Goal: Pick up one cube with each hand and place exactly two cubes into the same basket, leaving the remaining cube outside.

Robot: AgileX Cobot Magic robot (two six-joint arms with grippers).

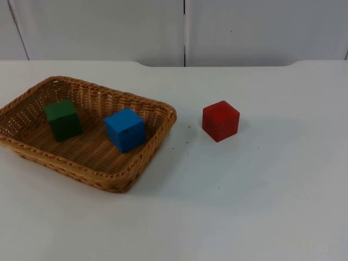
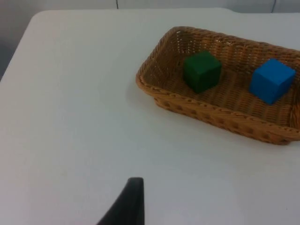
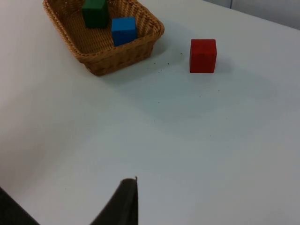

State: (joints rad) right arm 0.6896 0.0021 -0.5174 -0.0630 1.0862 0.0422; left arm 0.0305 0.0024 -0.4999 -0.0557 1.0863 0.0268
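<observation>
Since two cubes already lie in the basket: the placing looks done, and the step in hand is, by my judgement, to hold off and leave the third cube alone.
Basket: the woven wicker basket (image 1: 157, 111) sits at the left of the top view, its near corner low in the frame.
Green cube: the green cube (image 1: 63, 119) stands inside, toward the basket's left end.
Blue cube: the blue cube (image 1: 125, 129) stands inside too, right of the green one, apart from it and near the right wall.
Red cube: the red cube (image 1: 221, 120) rests on the white table (image 1: 261, 206), right of the basket, clear of its rim.
Left gripper: a black fingertip (image 2: 126, 204) over bare table, well short of the basket; whether the fingers are apart I cannot tell.
Right gripper: a black fingertip (image 3: 119, 201) over bare table, well apart from the red cube; its fingers are apart.
Doing it well: keep both arms away from the red cube and the basket rim.
Edges and room: wide table lies lower right; the far edge meets the grey partition wall (image 1: 109, 27).
</observation>
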